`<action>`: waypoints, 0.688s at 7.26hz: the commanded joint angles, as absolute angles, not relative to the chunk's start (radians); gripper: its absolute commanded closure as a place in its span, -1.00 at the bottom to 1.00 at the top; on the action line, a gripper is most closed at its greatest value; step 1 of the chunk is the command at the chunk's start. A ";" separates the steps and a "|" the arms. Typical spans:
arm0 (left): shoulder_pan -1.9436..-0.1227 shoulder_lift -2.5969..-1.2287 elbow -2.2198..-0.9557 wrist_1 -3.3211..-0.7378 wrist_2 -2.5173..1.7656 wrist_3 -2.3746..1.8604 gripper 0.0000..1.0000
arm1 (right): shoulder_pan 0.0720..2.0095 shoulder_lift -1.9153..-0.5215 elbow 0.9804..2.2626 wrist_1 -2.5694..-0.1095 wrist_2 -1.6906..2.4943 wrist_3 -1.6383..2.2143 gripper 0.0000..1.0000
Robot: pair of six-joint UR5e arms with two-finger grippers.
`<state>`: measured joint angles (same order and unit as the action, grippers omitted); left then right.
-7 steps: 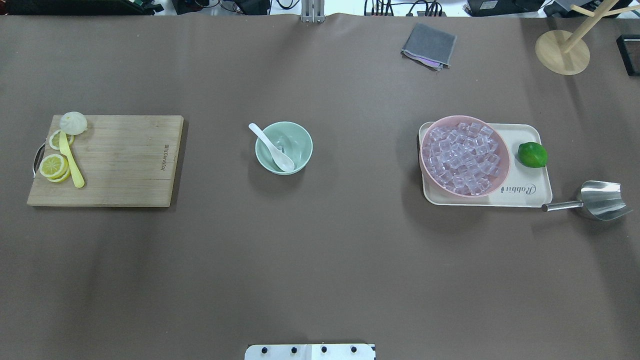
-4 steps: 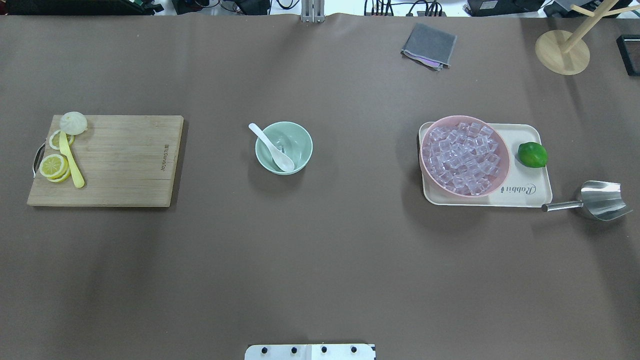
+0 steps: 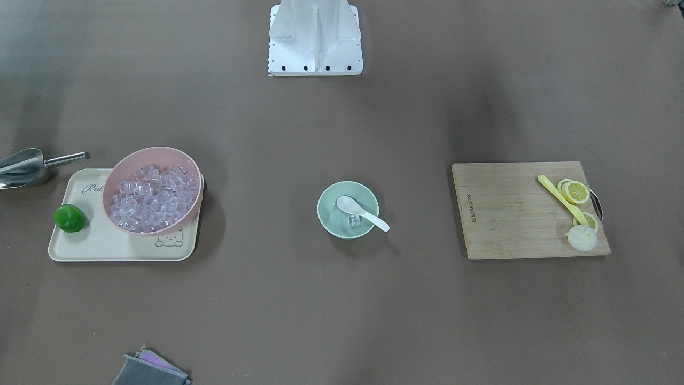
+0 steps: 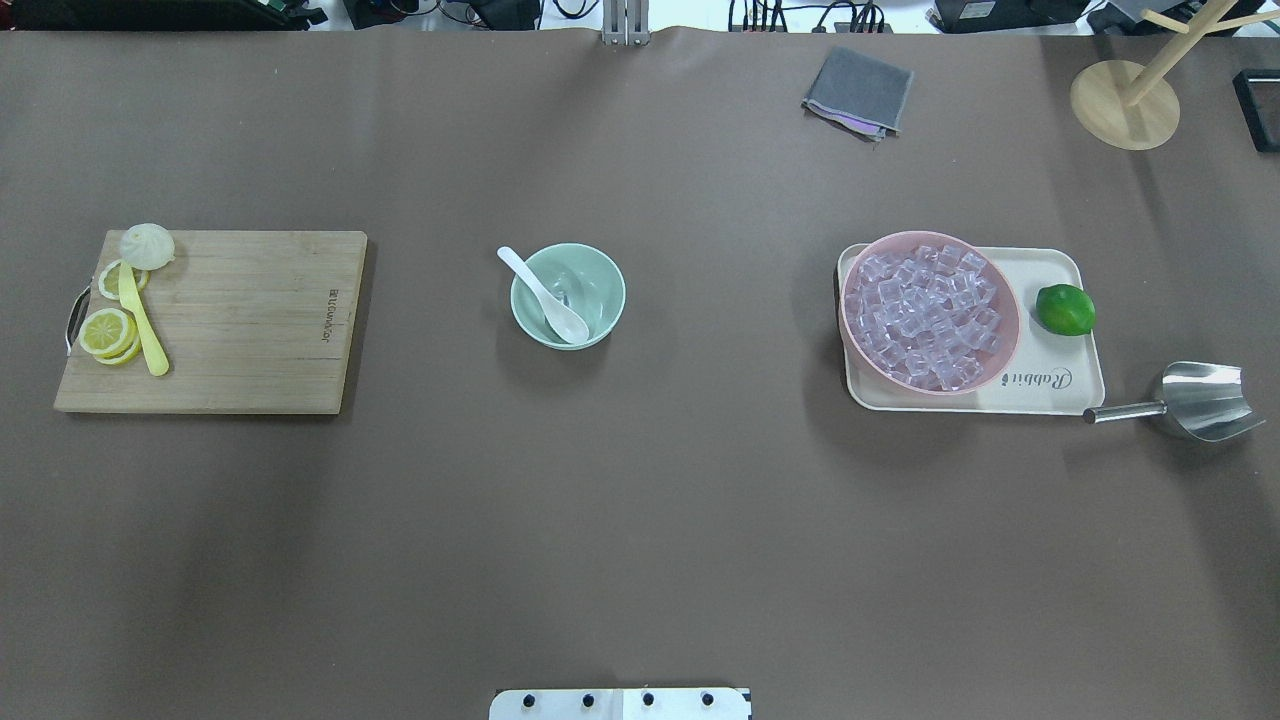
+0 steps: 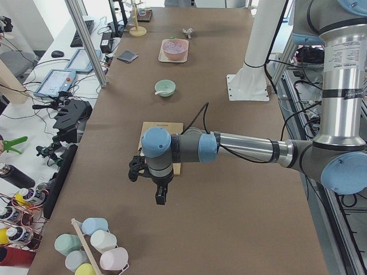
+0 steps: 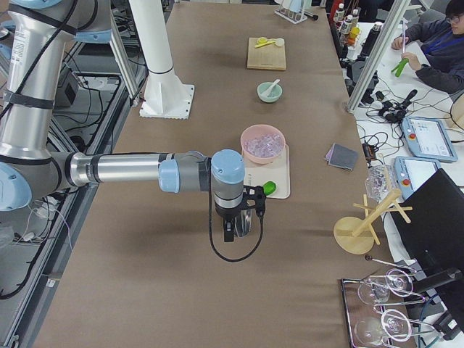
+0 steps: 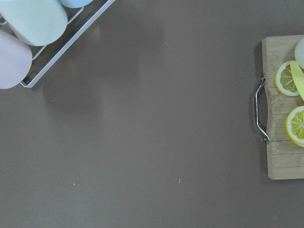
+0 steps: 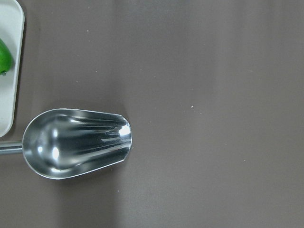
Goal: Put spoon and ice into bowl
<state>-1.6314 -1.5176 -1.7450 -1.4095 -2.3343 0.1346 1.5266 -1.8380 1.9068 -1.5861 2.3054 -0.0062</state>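
The mint-green bowl (image 4: 612,290) stands at the table's middle, also in the front view (image 3: 326,213). The white spoon (image 4: 545,296) lies in it, scoop inside, handle over the rim. A clear ice cube (image 3: 354,220) sits in the bowl beside the scoop. My left gripper (image 5: 160,199) shows only in the left side view, hovering past the cutting board's end; I cannot tell if it is open. My right gripper (image 6: 229,235) shows only in the right side view, above the metal scoop; I cannot tell its state.
A pink bowl (image 4: 1008,330) of ice cubes and a lime (image 4: 1065,309) sit on a cream tray (image 4: 1060,385) at the right. A metal scoop (image 4: 1195,402) lies beside it. A wooden board (image 4: 250,320) with lemon slices and a yellow knife (image 4: 143,325) is at the left.
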 commanded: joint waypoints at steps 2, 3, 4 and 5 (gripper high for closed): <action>-1.634 -1.516 -1.746 -1.410 -2.335 0.135 -0.97 | 1.526 -1.842 1.882 -1.586 2.310 -0.005 -1.00; -1.634 -1.509 -1.747 -1.411 -2.335 0.135 -0.97 | 1.526 -1.842 1.876 -1.586 2.310 -0.005 -1.00; -1.634 -1.508 -1.750 -1.411 -2.335 0.135 -0.97 | 1.526 -1.842 1.876 -1.586 2.310 -0.005 -1.00; -1.634 -1.508 -1.750 -1.411 -2.335 0.135 -0.97 | 1.526 -1.841 1.876 -1.586 2.312 -0.005 -1.00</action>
